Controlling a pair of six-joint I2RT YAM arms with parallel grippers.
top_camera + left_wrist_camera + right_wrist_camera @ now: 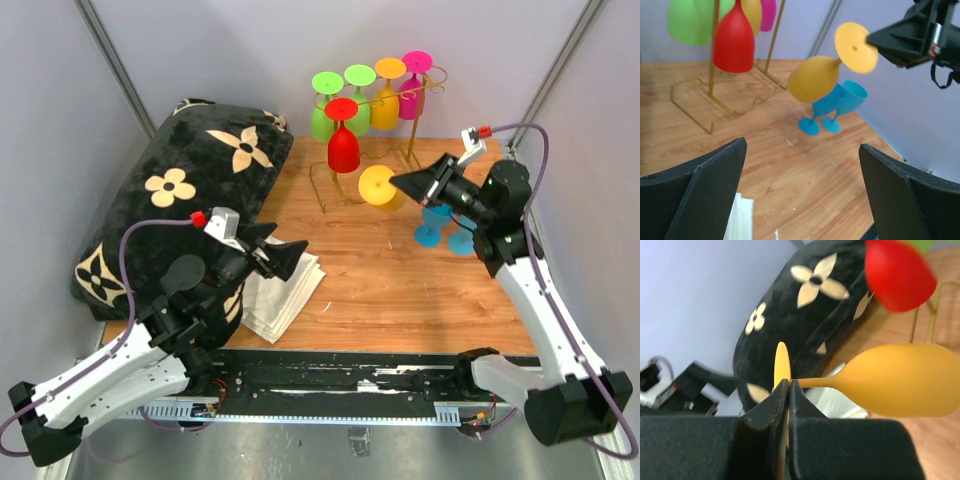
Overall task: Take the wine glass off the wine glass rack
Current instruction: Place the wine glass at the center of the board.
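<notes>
A yellow wine glass [378,186] hangs tilted in the air in front of the gold wire wine glass rack [322,192], free of its hooks. My right gripper [400,181] is shut on the edge of the glass's round foot [782,362], and the bowl [905,380] points away toward the rack. In the left wrist view the same glass [815,77] floats above the wood, with the right gripper [876,39] at its foot. My left gripper [290,258] stands open and holds nothing, well above the table's left part, its fingers [700,190] wide apart.
Red [343,145], green [322,115], yellow [385,100] and pink [413,90] glasses hang upside down on the rack. Two blue glasses [437,225] stand on the table under my right arm. A black flowered pillow [190,190] and folded white cloth [285,290] fill the left.
</notes>
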